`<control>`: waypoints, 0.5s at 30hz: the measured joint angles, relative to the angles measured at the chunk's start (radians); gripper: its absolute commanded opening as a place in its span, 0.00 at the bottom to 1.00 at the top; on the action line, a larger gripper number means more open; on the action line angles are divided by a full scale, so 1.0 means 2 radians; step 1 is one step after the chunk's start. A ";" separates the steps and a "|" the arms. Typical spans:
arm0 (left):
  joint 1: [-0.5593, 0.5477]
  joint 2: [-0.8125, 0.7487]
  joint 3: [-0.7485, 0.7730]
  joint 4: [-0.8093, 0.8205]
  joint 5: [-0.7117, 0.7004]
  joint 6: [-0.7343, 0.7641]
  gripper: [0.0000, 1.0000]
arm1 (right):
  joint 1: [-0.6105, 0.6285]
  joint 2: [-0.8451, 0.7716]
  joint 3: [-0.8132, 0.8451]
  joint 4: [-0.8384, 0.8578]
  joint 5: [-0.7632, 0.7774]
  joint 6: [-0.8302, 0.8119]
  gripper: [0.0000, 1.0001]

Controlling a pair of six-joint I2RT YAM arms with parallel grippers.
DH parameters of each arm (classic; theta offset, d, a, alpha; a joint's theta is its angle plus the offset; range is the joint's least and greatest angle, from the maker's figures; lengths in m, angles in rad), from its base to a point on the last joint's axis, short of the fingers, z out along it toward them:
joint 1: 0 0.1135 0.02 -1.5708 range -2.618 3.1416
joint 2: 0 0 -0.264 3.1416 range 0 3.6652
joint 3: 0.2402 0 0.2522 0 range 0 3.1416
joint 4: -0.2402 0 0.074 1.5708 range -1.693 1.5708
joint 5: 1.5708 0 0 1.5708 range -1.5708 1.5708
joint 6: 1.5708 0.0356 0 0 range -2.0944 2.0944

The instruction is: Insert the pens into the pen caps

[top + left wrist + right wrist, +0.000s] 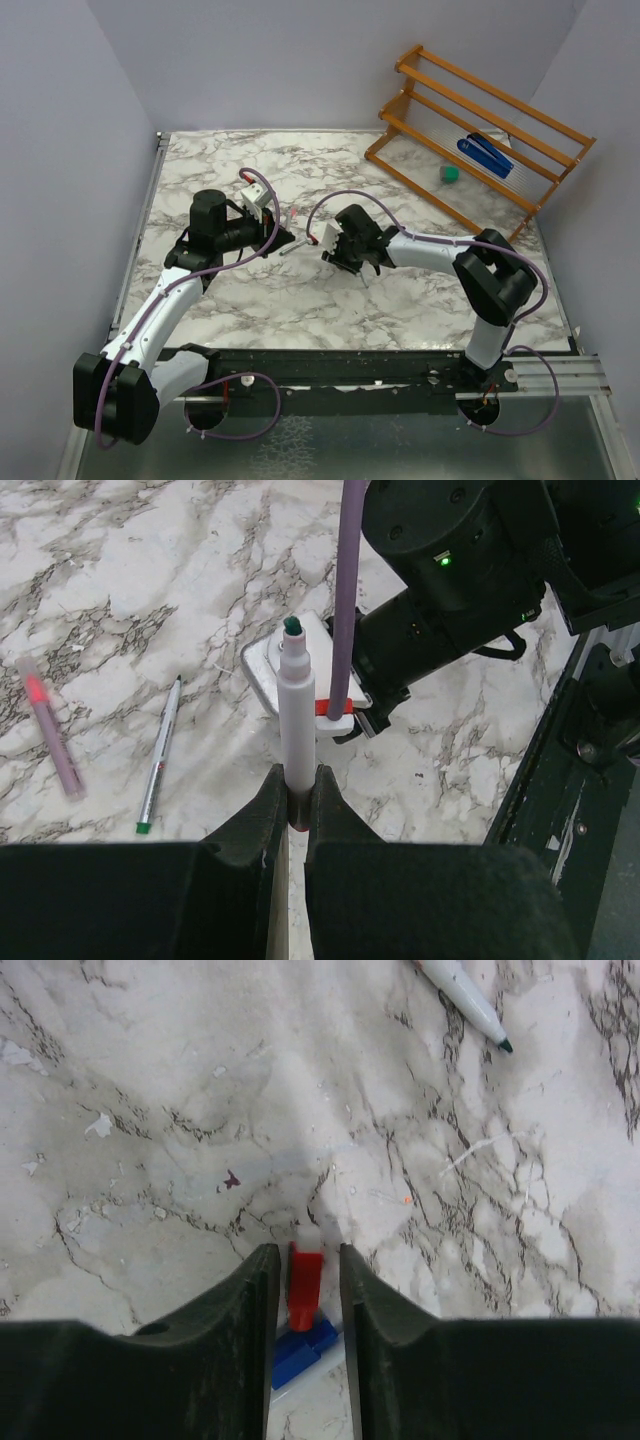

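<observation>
My left gripper is shut on a white pen, whose dark green tip points away toward the right arm. In the top view the left gripper and the right gripper face each other at mid-table. My right gripper is low over the marble, its jaws open on either side of a red pen cap, with a gap showing on the cap's right side. A blue pen cap lies just in front of the red one. A second thin pen and a pink pen lie on the table.
A white pen with a dark tip shows at the top of the right wrist view. A wooden rack at the back right stands by a blue stapler-like object and a small green block. Grey walls enclose the marble table.
</observation>
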 measured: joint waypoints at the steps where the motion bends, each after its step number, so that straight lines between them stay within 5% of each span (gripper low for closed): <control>1: 0.000 0.000 0.000 0.000 0.000 0.000 0.00 | 0.001 0.001 0.000 0.002 0.000 0.001 0.20; 5: 0.000 0.000 0.000 0.000 0.000 0.000 0.00 | 0.003 0.006 0.002 0.012 0.001 0.002 0.01; 15: 0.000 0.000 0.000 0.000 -0.001 0.000 0.00 | 0.008 0.014 0.009 0.030 0.010 0.020 0.00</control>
